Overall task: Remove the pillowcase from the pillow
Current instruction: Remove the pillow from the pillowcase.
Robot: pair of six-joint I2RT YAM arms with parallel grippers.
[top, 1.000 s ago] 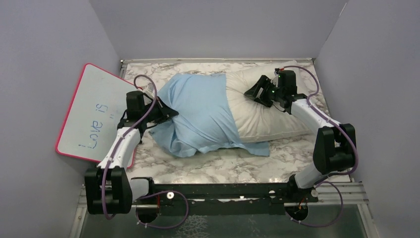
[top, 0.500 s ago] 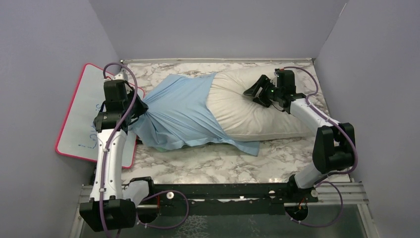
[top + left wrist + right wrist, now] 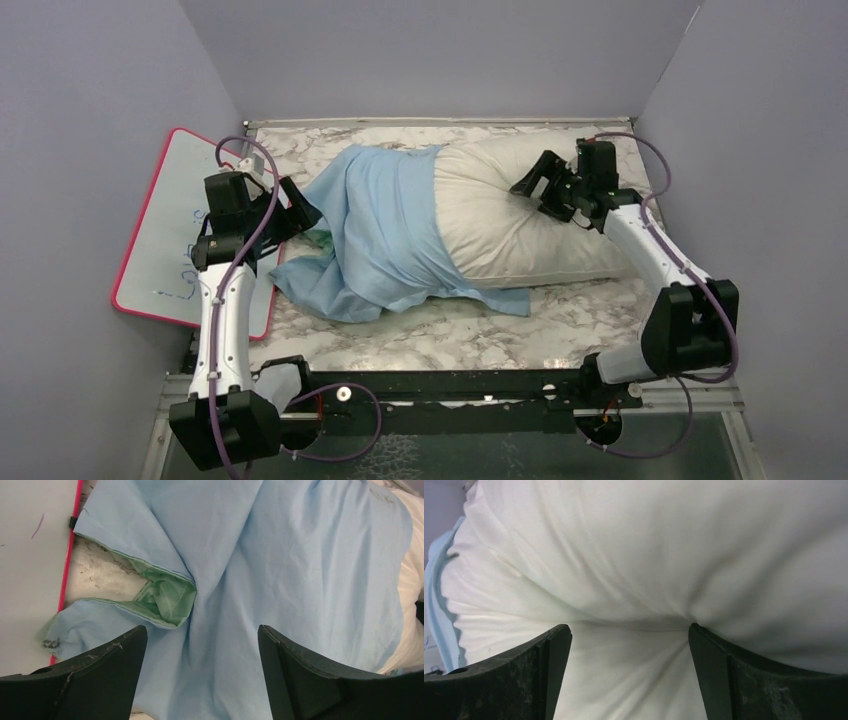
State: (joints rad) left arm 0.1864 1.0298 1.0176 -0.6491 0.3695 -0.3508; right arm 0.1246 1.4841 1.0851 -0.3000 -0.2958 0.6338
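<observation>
**Top external view: pillowcase covers only the left end of the pillow, both pincers open**

Top external view shows the pillow [image 3: 530, 230] lying lengthwise across the far half of the desk [image 3: 440, 335], with its right end toward the far right corner. The bare off-white part takes up roughly the right half. The pillowcase [image 3: 385, 230], plain light blue side out, wraps the left end. Its loose cloth spills toward the desk's left edge and down toward the middle, with a strip running along the pillow's near side.

The left pincer [image 3: 300, 213] hangs over the left fringe of the pillowcase, beside the pink-rimmed whiteboard [image 3: 165, 240] at the desk's left edge. From the left wrist camera its two dark fingers stand wide apart above the blue cloth with nothing between them, so it is open and holds nothing. Just beyond the fingers the cloth folds back and shows the mint-green inner face [image 3: 167, 600]. Bare marble and the whiteboard's pink rim lie to the left of that fold, and a sliver of pillow shows at the right edge.

The right pincer [image 3: 535, 185] sits over the far side of the bare pillow, near its middle. In the right wrist camera its fingers are spread wide, open, with a creased bulge of pillow fabric between and beyond them. Whether the tips touch the fabric cannot be told. A thin band of blue pillowcase shows at the left edge of that view.
</observation>
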